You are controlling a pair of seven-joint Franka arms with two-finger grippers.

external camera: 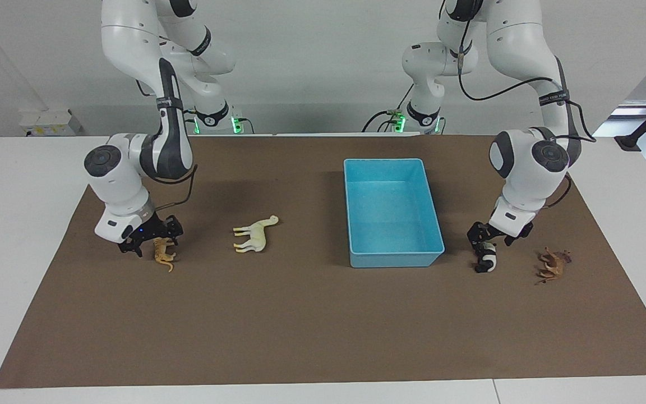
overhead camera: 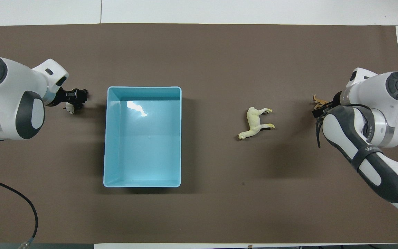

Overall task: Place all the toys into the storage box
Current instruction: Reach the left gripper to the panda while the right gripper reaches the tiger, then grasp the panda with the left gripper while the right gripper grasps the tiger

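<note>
My open left end effector [external camera: 490, 240] and right end effector [external camera: 151, 242] straddle panda [external camera: 487, 259] and tiger [external camera: 163, 253]; closing off-centre could flick either away.

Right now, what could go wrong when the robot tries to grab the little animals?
1. Each toy lies flat on its side, so the open right hand at the tiger might pinch badly and drop it.
2. The open left hand over the panda is close to the storage box and could bump its wall.
3. A nudged panda could slide toward the lion.
</note>
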